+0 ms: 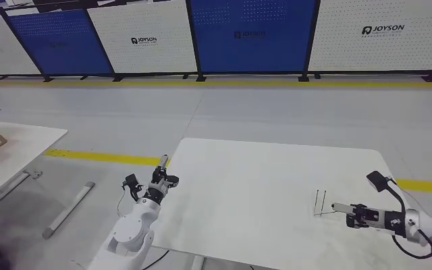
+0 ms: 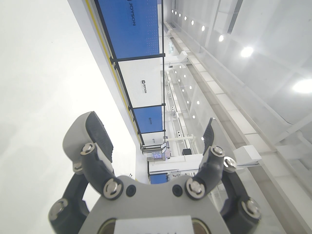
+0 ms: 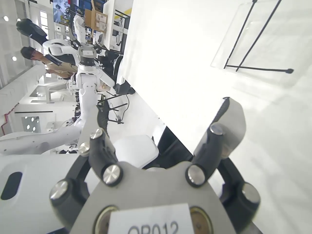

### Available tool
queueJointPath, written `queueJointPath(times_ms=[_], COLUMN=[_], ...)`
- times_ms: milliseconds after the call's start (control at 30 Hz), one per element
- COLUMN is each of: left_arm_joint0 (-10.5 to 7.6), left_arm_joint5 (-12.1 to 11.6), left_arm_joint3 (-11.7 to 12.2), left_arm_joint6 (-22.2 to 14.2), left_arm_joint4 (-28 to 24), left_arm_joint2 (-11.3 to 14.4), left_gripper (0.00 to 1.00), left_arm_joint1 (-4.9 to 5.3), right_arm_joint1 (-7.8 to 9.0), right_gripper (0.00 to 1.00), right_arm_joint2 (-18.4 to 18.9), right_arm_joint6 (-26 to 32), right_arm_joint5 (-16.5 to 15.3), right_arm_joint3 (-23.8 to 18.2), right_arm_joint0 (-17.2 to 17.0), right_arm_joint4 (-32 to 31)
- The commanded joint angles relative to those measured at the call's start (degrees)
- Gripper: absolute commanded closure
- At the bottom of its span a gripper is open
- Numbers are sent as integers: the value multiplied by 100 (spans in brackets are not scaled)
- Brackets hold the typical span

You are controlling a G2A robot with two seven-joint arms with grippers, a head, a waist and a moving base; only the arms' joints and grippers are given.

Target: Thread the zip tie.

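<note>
Three zip ties [image 3: 258,68] lie near the tabletop's [image 1: 270,189] right edge, beside the right hand [image 3: 162,108], spread apart; the left hand [image 2: 153,122], likewise apart, is at the left edge.

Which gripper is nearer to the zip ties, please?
Right. The right gripper is just beside the zip ties; the left gripper is across the table at its opposite edge.
</note>
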Motion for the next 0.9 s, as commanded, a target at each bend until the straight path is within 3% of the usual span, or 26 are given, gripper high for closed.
queueJointPath(times_ms=[0, 433, 567, 700, 867], left_arm_joint0=[0, 0, 0, 0, 0], left_arm_joint5=[0, 0, 0, 0, 0], left_arm_joint3=[0, 0, 0, 0, 0], left_arm_joint6=[0, 0, 0, 0, 0], left_arm_joint4=[0, 0, 0, 0, 0], left_arm_joint2=[0, 0, 0, 0, 0], left_gripper=[0, 0, 0, 0, 0], left_arm_joint1=[0, 0, 0, 0, 0], right_arm_joint1=[0, 16, 119, 236, 236], right_gripper=[0, 0, 0, 0, 0], right_arm_joint2=[-1, -92, -213, -457, -457], right_arm_joint6=[0, 0, 0, 0, 0], right_arm_joint5=[0, -100, 248, 61, 61], right_arm_joint3=[0, -57, -10, 150, 150], right_arm_joint0=[0, -15, 108, 244, 244], right_arm_joint4=[-1, -40, -292, -16, -16])
